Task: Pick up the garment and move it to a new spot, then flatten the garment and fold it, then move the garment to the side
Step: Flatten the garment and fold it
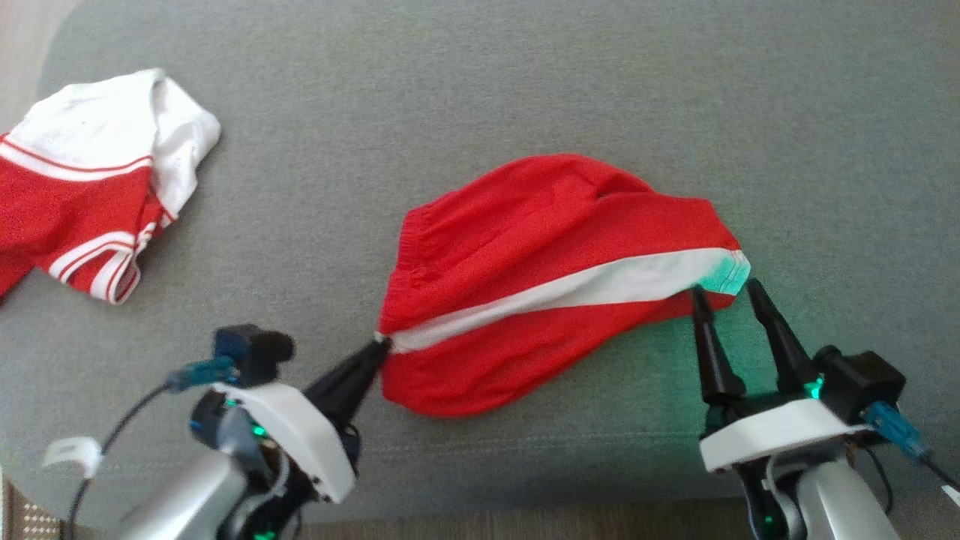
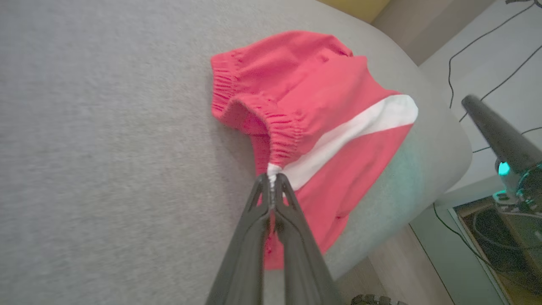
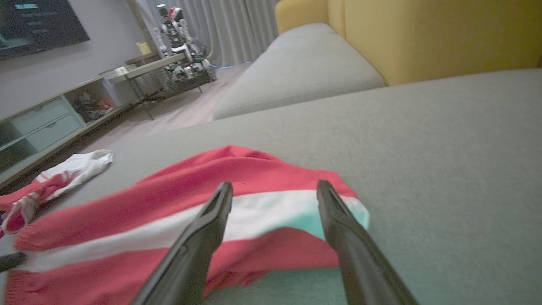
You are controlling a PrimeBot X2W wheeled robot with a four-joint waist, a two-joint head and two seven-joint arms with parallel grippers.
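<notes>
Left claw (image 1: 381, 343) pinches red shorts (image 1: 540, 240); striped shirt (image 1: 90, 187) lies well apart.

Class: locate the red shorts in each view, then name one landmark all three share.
Head view: red shorts at centre, between left gripper and right gripper.
Left wrist view: upper centre, waistband pinched by left gripper.
Right wrist view: lower centre-left, before open right gripper.
Shared landmark: white stripe.

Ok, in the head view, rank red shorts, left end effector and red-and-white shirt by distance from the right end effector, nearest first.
1. Red shorts: striped end right at the right end effector tips.
2. Left end effector: lower left, shut on the shorts' other end.
3. Red-and-white shirt: far upper left.
</notes>
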